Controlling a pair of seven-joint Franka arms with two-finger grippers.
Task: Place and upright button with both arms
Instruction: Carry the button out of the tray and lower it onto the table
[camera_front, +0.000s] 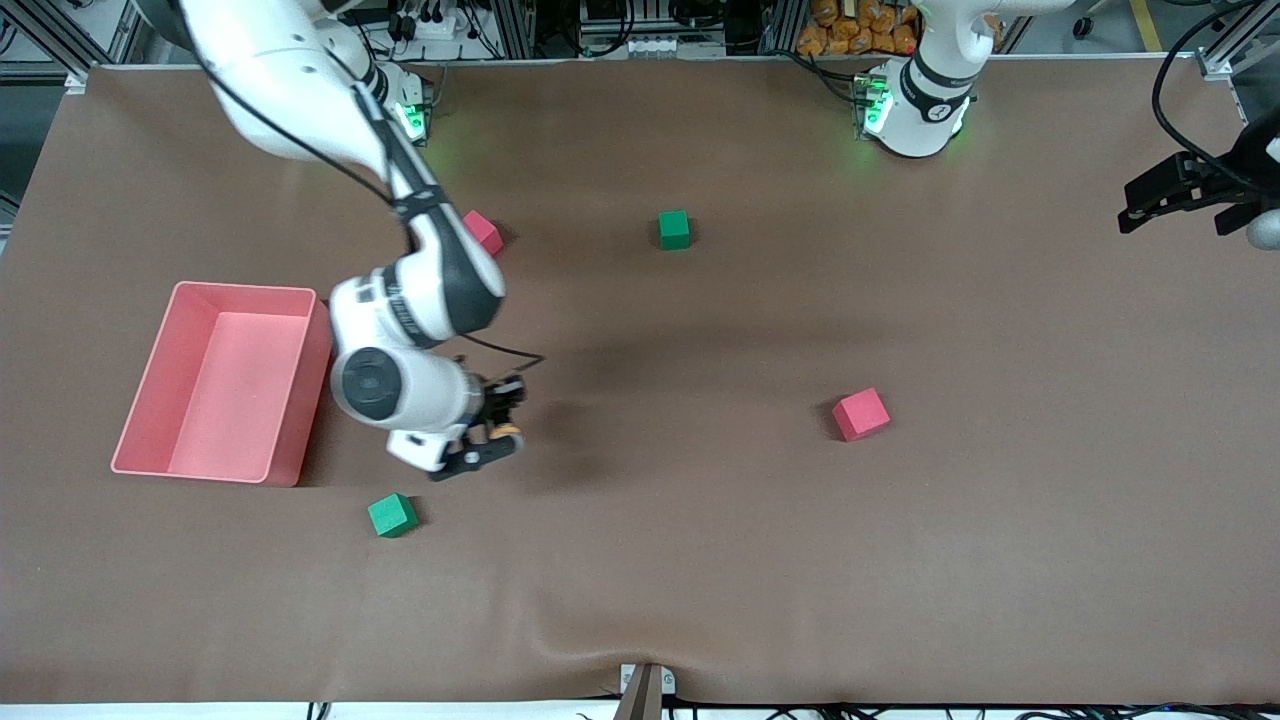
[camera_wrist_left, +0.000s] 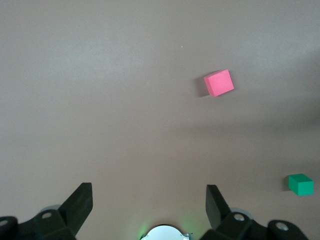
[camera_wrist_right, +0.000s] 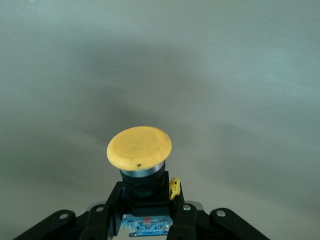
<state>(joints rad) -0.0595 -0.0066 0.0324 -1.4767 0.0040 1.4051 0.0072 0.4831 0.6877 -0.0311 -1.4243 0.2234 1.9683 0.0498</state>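
Note:
The button (camera_wrist_right: 140, 147) has a round orange-yellow cap on a dark body. My right gripper (camera_wrist_right: 145, 192) is shut on that body, with the cap tilted towards the wrist camera. In the front view the right gripper (camera_front: 495, 422) holds the button (camera_front: 504, 431) low over the table, beside the pink bin (camera_front: 300, 400). My left gripper (camera_front: 1140, 205) waits up in the air at the left arm's end of the table. In the left wrist view the left gripper (camera_wrist_left: 149, 200) is open and empty.
A green cube (camera_front: 392, 515) lies nearer the front camera than the right gripper. A red cube (camera_front: 483, 232) and a green cube (camera_front: 674, 229) lie toward the bases. Another red cube (camera_front: 861, 414) lies mid-table. The left wrist view shows a red cube (camera_wrist_left: 218, 82) and a green cube (camera_wrist_left: 300, 184).

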